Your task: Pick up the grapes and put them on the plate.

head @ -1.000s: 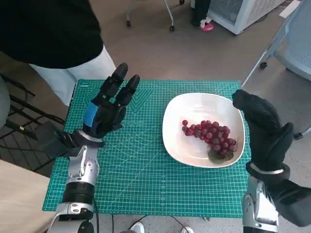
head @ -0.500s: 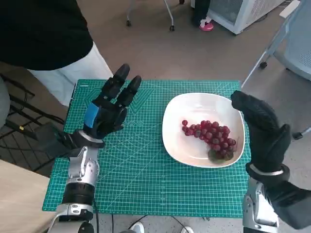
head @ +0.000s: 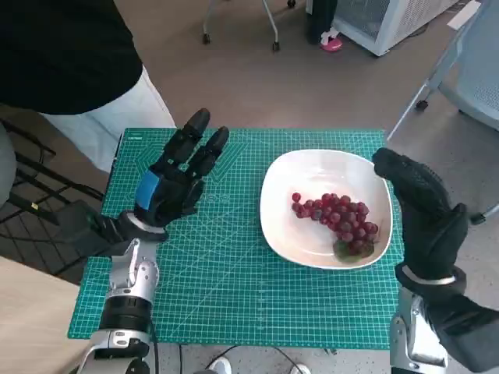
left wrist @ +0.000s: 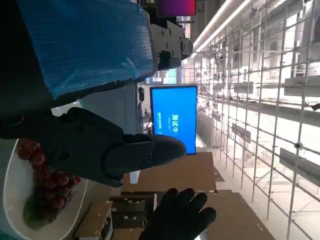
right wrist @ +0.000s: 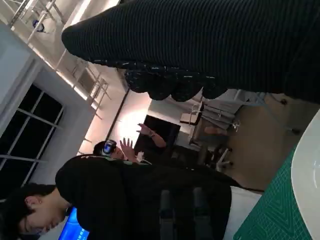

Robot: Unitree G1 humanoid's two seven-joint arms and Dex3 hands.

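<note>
The grapes [head: 338, 217] lie on the plate [head: 282, 226]: soft, loose, best lifted by the stem. My left hand [head: 175, 181] and right hand [head: 421, 209] hover spread, empty.

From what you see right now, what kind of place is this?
Probably an office-like robot lab: a green cutting mat on a small table, wheeled chair legs on the floor, and a blue screen below an open metal ceiling grid.
</note>
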